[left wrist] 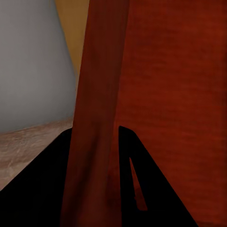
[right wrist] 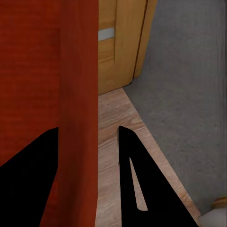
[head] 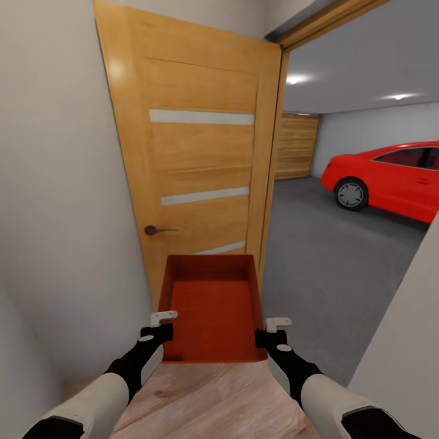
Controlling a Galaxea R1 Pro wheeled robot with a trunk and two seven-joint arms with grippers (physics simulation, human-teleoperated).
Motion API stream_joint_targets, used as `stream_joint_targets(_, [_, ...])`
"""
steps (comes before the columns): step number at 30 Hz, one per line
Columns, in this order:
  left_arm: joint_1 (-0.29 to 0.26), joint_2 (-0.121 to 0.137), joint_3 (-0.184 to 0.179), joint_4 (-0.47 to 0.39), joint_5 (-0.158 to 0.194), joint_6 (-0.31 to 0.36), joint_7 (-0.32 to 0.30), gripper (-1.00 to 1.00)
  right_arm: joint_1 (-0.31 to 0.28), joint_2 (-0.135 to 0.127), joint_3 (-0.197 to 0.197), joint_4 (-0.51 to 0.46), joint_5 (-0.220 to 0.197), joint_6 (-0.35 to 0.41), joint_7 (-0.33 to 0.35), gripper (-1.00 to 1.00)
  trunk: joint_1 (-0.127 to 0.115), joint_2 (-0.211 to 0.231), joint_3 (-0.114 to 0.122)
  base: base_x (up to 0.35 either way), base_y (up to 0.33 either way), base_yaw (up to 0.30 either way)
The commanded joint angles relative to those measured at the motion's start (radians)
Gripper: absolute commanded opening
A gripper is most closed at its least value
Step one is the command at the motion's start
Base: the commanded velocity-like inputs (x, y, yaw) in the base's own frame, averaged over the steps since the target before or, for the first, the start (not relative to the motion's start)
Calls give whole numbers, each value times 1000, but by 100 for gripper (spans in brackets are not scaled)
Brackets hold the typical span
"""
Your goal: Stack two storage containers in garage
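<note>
Forearms, white and black, lowest in the head view, each ending at a side wall of one storage container (head: 210,308).

Item: orange-red bin, open top, carried level between left gripper (head: 160,325) and right gripper (head: 274,330), above light plank floor (head: 201,402), just short of the wooden door (head: 201,158).

Grip: left gripper straddles the left wall, one finger (left wrist: 156,189) inside and the other outside, apparently clamped on it. Right gripper likewise straddles the right wall; its outer finger (right wrist: 142,184) stands off the wall with planks visible between, so whether it pinches cannot be told.

Step, judged: transport leg, at the garage threshold. Next move calls for steering right through the opening, clearing the door edge and frame, onto the grey concrete floor (head: 329,256), then lowering the bin.

View notes: head view adds the red car (head: 390,180) and garage interior; wrist views add finger placement on each wall.
</note>
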Motion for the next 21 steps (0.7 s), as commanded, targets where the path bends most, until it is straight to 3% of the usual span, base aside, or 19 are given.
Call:
stream_joint_targets(1, [-1,39,52,-5,-14,-46,19,-100,0,0,9,3,-19,-3,-5,-100,1,-2,-2,201,146,-251])
stream_joint_targets(21, [-1,38,53,-5,-14,-46,20,-100,0,0,8,3,-19,-3,-5,-100,1,-2,-2,205,187,-251])
